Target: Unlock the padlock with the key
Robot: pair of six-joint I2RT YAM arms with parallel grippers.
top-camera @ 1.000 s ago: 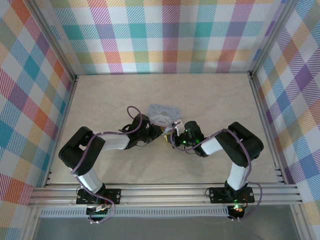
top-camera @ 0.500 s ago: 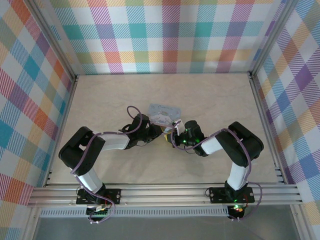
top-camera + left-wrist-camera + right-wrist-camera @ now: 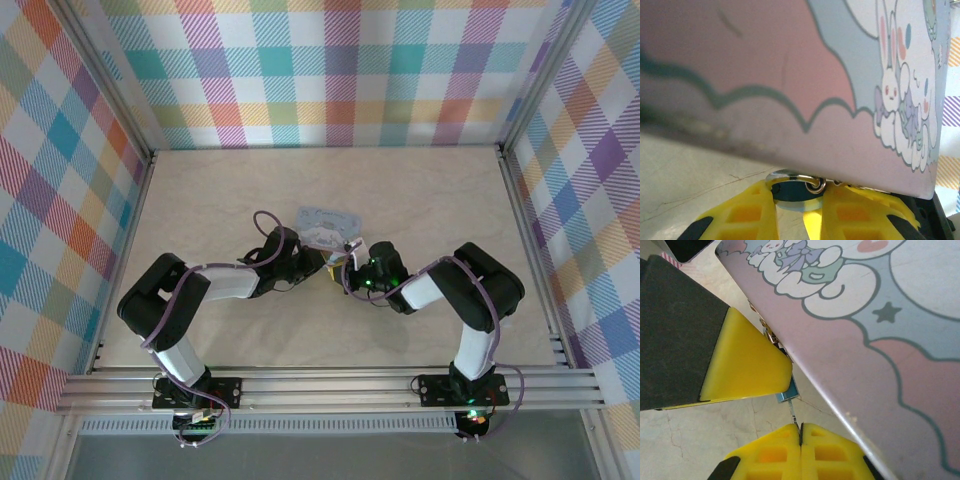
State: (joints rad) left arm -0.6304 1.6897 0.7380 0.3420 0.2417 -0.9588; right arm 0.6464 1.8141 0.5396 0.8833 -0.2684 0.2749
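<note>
The padlock (image 3: 790, 193), a tiny blue body with a silver shackle, sits pinched between the yellow fingers of my left gripper (image 3: 799, 201), just under the edge of the tin. In the right wrist view a blue corner of the padlock (image 3: 788, 392) pokes out from under a left finger (image 3: 747, 360). The key (image 3: 794, 415), a thin metal shaft, runs from that corner down into my right gripper (image 3: 800, 430), which is shut on it. From above, the left gripper (image 3: 322, 268) and right gripper (image 3: 347, 272) meet tip to tip at the table's middle.
A light-blue and pink cartoon-printed tin box (image 3: 325, 228) lies right behind both grippers, its face close over the fingers in the wrist views (image 3: 790, 75) (image 3: 880, 330). Plaid walls (image 3: 340, 80) enclose the beige table (image 3: 440, 200) on three sides.
The right arm has edged very slightly to the left. Both grips look the same.
</note>
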